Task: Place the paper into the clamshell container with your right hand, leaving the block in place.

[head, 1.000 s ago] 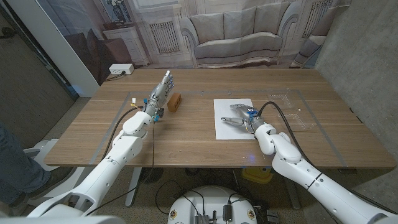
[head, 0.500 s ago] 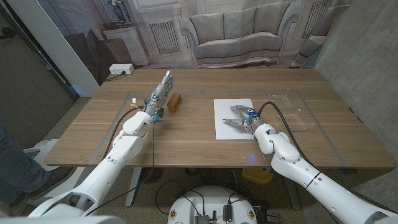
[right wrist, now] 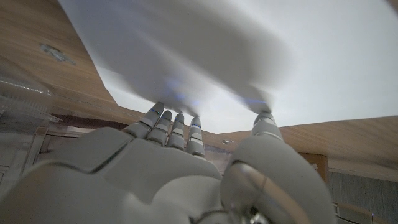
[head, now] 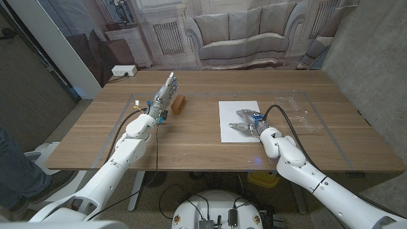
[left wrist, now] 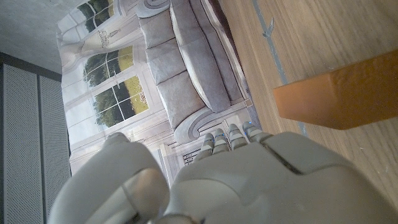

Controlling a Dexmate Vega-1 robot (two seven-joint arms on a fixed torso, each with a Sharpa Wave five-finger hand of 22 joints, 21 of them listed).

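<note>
Paper (head: 236, 121): lay flat on the worktop (head: 191, 143), beside the clear container (head: 299, 114).
Right robot hand (head: 243, 122): fingers spread, tips touching the paper.
Left robot hand (head: 165, 93): fingers straight, holding nothing, beside the block (head: 180, 104).

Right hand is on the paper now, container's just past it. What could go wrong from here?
1. The right hand has its fingertips on the flat paper; a thin sheet lying flush on the table may slide or crumple instead of lifting.
2. The clear clamshell container looks light and is hard to see, so a push of the paper could shove it away.
3. The block sits beside the left hand; any twitch there could move it.
</note>
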